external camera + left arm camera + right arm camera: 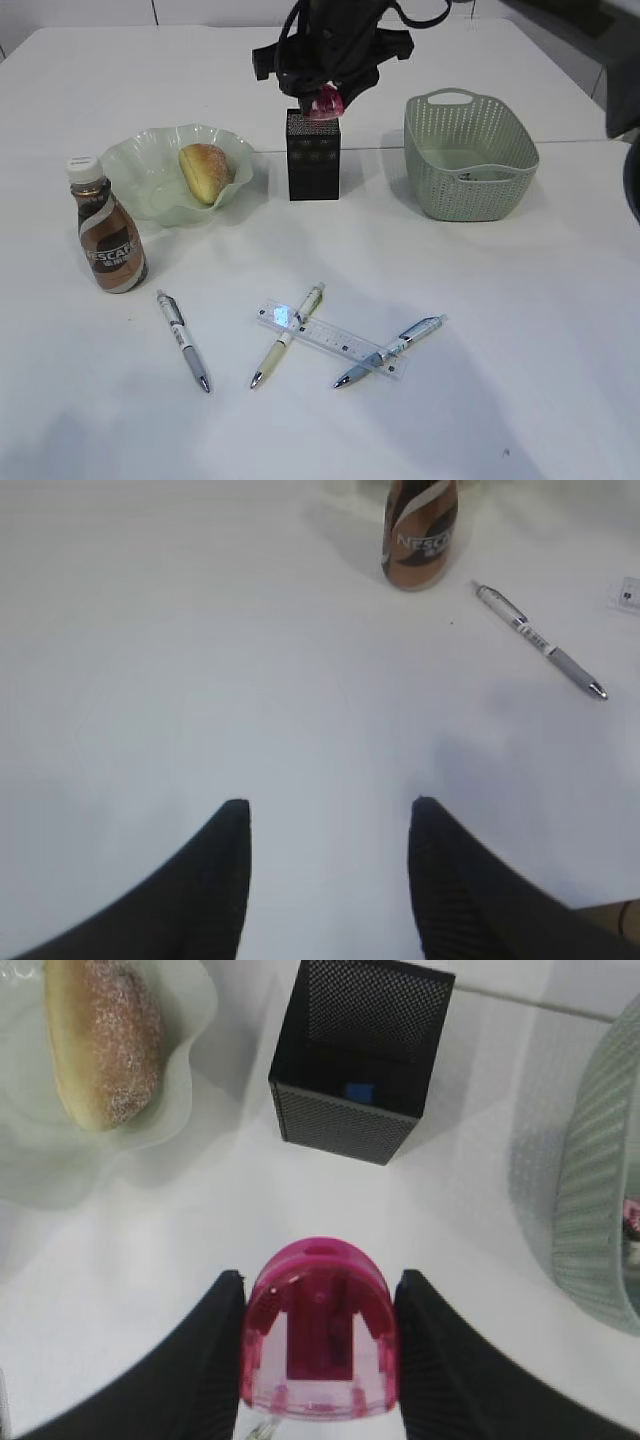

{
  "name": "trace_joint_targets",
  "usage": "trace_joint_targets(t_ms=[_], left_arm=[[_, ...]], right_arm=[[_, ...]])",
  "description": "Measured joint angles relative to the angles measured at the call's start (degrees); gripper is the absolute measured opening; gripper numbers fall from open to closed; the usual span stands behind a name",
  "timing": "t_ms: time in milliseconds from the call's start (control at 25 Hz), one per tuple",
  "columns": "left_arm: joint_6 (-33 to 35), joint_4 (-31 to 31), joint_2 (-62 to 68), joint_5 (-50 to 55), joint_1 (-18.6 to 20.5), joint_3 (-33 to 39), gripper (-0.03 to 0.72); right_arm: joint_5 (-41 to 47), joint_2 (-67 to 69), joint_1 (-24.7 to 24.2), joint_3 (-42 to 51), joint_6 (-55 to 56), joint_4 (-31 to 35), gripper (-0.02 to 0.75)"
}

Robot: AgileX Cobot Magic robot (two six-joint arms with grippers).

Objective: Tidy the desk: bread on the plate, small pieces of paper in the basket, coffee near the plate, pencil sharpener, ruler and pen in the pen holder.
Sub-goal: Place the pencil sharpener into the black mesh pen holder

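Pencil sharpener (320,1330), a pink translucent one, sat clamped between the two black fingers of the right tool (318,1345), held in the air above the counter (480,330) and just short of the pen holder (352,1055). From the wrist camera the black mesh cup's open mouth lay ahead of the sharpener, not under it, and something small and blue already lay at its bottom. To finish this step well, the sharpener would probably need carrying forward until it hung squarely over the opening, then lowering a little before the fingers parted, since a release from where it was held would likely drop it on the counter or glance it off the near rim. In the outside camera the right arm reached in from the right and hung over the pen holder, its tool pointing down with the pink piece showing just above the cup's top edge. The left tool (325,870) hovered well above bare counter with its fingers apart and nothing between them, the coffee (420,535) and one pen (540,640) well ahead of it. Bread (205,172) already lay on the plate (135,160), while the ruler (335,342) and three pens waited on the counter.
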Motion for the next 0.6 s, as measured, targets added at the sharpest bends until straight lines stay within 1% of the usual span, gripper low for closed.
trace_joint_targets(t_ms=[280, 600], left_arm=[[0.0, 0.0, 0.12, -3.16, 0.0, 0.04, 0.356], [0.0, 0.14, 0.12, -4.95, 0.0, 0.04, 0.354]], right_arm=[[-0.69, -2.51, 1.37, 0.0, -1.78, -2.74, 0.343], [-6.83, -2.51, 1.45, 0.0, -2.97, -7.97, 0.342]])
